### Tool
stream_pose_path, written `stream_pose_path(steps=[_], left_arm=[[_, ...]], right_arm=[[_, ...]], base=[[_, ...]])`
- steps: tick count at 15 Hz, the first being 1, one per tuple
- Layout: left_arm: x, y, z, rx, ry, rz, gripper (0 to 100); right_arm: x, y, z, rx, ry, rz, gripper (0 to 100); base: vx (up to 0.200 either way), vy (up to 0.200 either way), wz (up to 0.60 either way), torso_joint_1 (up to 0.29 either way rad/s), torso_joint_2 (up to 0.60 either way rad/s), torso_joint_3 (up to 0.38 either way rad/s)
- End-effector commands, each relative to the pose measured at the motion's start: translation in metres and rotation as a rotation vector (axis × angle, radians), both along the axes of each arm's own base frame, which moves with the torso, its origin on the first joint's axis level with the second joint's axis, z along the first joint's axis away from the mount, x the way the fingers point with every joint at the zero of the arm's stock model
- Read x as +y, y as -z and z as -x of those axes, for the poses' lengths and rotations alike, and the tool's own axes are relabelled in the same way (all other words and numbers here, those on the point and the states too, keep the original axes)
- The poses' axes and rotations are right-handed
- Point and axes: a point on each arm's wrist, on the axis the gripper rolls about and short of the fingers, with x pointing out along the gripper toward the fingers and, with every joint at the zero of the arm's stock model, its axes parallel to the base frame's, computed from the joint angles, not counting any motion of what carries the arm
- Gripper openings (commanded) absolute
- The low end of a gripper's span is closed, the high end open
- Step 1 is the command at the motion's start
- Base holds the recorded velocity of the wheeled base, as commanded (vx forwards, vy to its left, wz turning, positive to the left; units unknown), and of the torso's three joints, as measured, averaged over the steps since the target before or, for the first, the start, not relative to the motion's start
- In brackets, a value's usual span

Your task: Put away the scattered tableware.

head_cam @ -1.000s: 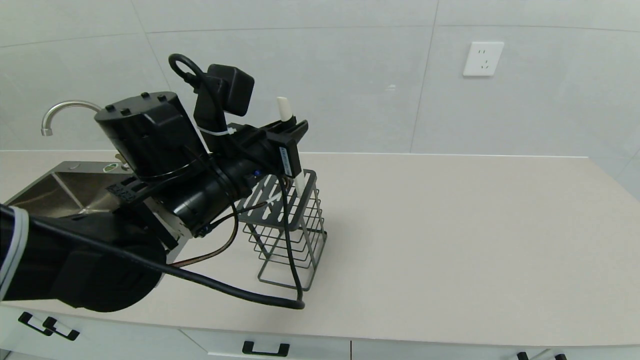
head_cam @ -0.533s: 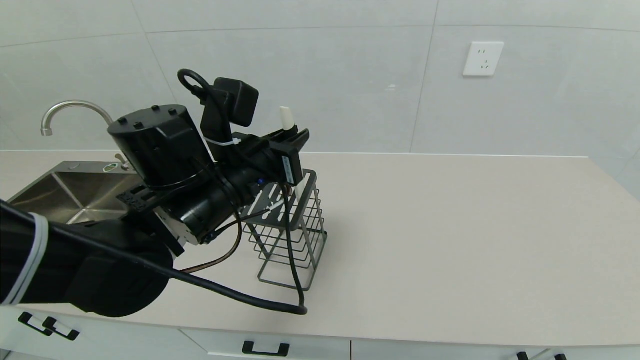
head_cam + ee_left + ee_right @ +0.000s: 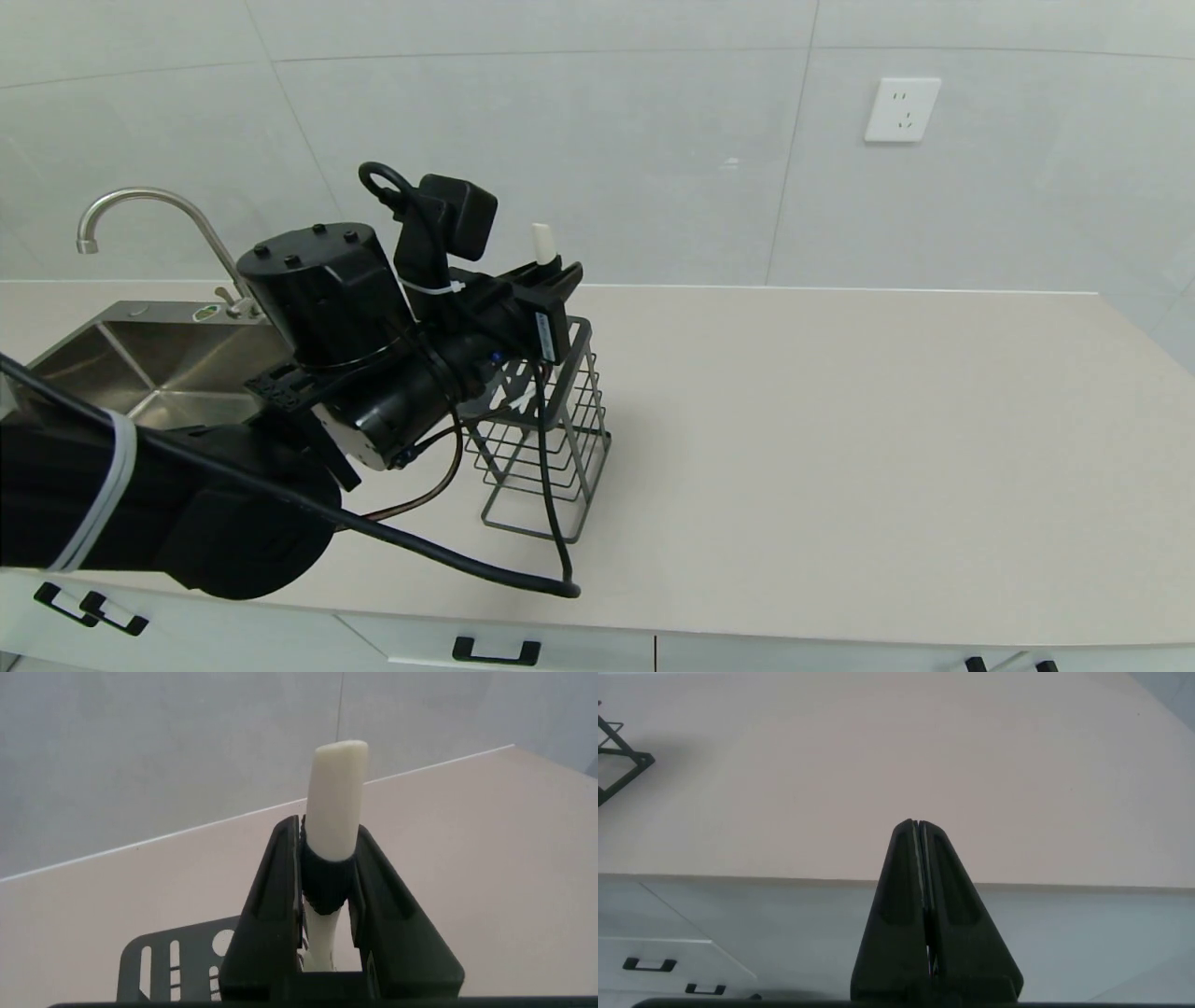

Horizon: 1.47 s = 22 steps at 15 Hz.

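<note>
Gripping a white utensil by its stem, the left gripper has its two black fingers closed narrowly around it. The utensil stands nearly upright, its rounded cream-white end sticking up above the fingers. Its lower end is hidden behind the gripper, so what kind of utensil it is cannot be told. Gripper and utensil hang directly over the slotted top plate of a dark wire rack. Whether the utensil's lower end reaches into a slot cannot be told.

The rack stands upright on the pale countertop, just beside the steel sink, with the curved tap behind the sink. A white wall socket sits on the tiled wall, well apart from the rack. Black drawer handles show along the cabinet front below the counter edge.

The right gripper has its fingers pressed flat together with nothing between them. It sits above the counter's front edge, a corner of the rack far off to one side.
</note>
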Motion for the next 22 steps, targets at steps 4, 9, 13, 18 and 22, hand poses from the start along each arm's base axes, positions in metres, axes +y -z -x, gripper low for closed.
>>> stream_pose_path(steps=[4, 9, 13, 18, 22], left_arm=[[0.0, 0.009, -0.001, 0.028, -0.001, -0.015, 0], [0.0, 0.017, -0.003, 0.055, -0.001, -0.002, 0], [0.001, 0.024, -0.002, 0.075, -0.003, -0.014, 0], [0.003, 0.022, 0.002, 0.074, 0.0, -0.013, 0], [0.004, 0.021, 0.004, 0.07, 0.017, -0.013, 100]], right_arm=[[0.0, 0.0, 0.0, 0.002, 0.0, 0.0, 0], [0.0, 0.0, 0.0, 0.002, 0.0, 0.0, 0], [0.0, 0.0, 0.0, 0.002, 0.0, -0.002, 0], [0.0, 0.0, 0.0, 0.002, 0.0, -0.002, 0], [0.0, 0.0, 0.0, 0.002, 0.0, -0.002, 0]], base=[[0.0, 0.0, 0.0, 0.0, 0.0, 0.0], [0.0, 0.0, 0.0, 0.0, 0.0, 0.0], [0.0, 0.0, 0.0, 0.0, 0.0, 0.0], [0.0, 0.0, 0.0, 0.0, 0.0, 0.0], [0.0, 0.0, 0.0, 0.0, 0.0, 0.0]])
